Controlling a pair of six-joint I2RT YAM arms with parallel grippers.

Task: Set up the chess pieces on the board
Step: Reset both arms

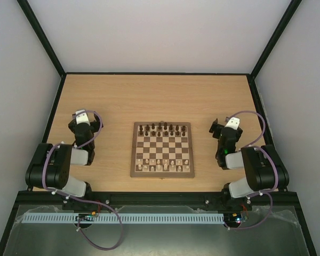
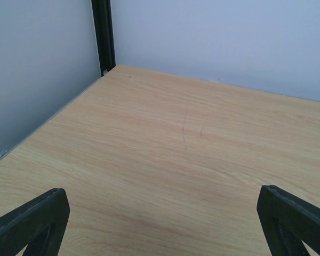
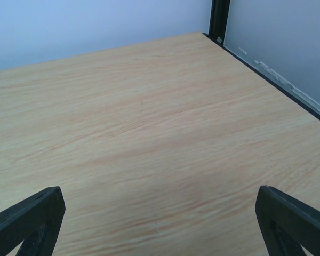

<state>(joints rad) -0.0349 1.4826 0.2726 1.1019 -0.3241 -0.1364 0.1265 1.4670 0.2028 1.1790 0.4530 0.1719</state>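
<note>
The board (image 1: pixel 162 149) lies in the middle of the table in the top view. Several dark brown chess pieces (image 1: pixel 162 128) stand in rows along its far edge, and pale pieces (image 1: pixel 162 165) stand along its near edge. My left gripper (image 1: pixel 81 116) is to the left of the board, open and empty; its fingertips (image 2: pixel 32 221) frame bare tabletop. My right gripper (image 1: pixel 224 126) is to the right of the board, open and empty; its fingertips (image 3: pixel 293 221) also frame bare tabletop. Neither wrist view shows the board or pieces.
Grey walls with black corner posts (image 2: pixel 102 34) (image 3: pixel 220 18) close the table at the back and sides. A black frame rail (image 1: pixel 160 198) runs along the near edge by the arm bases.
</note>
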